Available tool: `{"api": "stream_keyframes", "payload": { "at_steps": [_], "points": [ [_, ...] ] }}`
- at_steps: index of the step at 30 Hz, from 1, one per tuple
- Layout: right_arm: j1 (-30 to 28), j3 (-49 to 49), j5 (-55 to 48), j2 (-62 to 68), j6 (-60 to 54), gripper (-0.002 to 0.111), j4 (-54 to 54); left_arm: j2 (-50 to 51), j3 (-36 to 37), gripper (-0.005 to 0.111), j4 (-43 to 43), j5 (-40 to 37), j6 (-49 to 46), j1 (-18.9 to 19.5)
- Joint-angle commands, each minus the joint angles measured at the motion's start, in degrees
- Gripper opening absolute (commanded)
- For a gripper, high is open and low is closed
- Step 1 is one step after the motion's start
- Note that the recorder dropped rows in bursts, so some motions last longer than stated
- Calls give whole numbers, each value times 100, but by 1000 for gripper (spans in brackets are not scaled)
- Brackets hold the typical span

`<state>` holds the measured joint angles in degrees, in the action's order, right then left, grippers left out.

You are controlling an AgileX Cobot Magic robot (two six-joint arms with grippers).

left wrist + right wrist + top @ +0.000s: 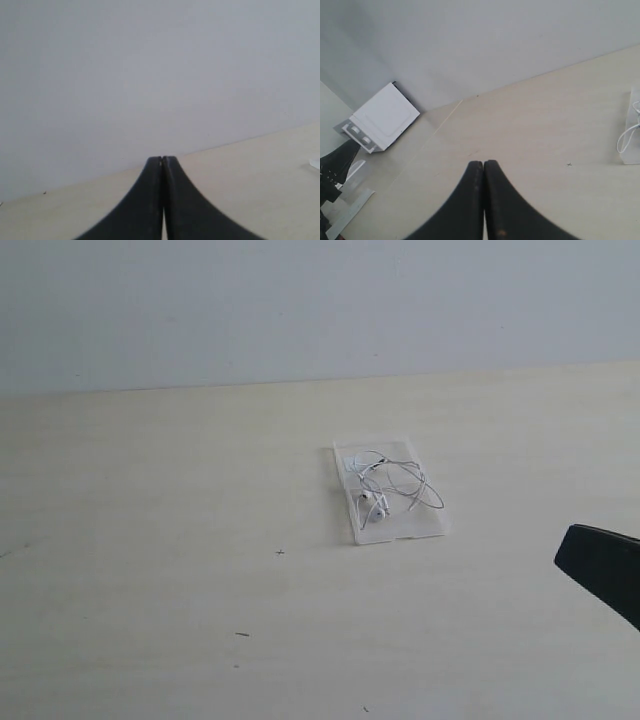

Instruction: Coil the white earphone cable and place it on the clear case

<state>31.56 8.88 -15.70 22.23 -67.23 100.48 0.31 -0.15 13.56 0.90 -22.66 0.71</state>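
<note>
The clear case [395, 525] lies flat near the middle of the pale table. The white earphone cable [392, 483] rests on it in loose loops, two earbuds side by side near the case's left part. In the right wrist view the case [632, 155] and a loop of the cable [626, 137] show at the frame's edge. My right gripper [483, 163] is shut with nothing in it; in the exterior view a black part of it [603, 568] shows at the right edge, apart from the case. My left gripper [162, 158] is shut and holds nothing, out of the exterior view.
A grey wall [300, 300] stands behind the table's far edge. A white box [382, 117] sits beyond the table's end in the right wrist view, with black gear [332, 167] beside it. A small x mark [280, 552] is on the tabletop.
</note>
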Motion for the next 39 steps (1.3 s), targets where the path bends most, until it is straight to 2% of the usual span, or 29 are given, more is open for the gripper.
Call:
{"api": "stream_keyframes", "payload": {
  "at_steps": [1,4,7,11,14,39],
  "points": [
    [-18,-10,-51,-19,-15,0,-54,-31,15,0,376,100,54,259],
    [-18,-10,-51,-19,-15,0,-54,-31,15,0,569,-237,146,283],
    [-18,-10,-51,-19,-15,0,-54,-31,15,0,569,-953,210,273],
    [-18,-10,-51,-19,-15,0,-54,-31,15,0,545,-1364,356,273],
    [-18,-10,-51,-19,-15,0,-54,-31,15,0,260,-2207,338,273],
    [-18,-10,-51,-19,-15,0,-54,-31,15,0,397,-2198,338,273]
  ]
}}
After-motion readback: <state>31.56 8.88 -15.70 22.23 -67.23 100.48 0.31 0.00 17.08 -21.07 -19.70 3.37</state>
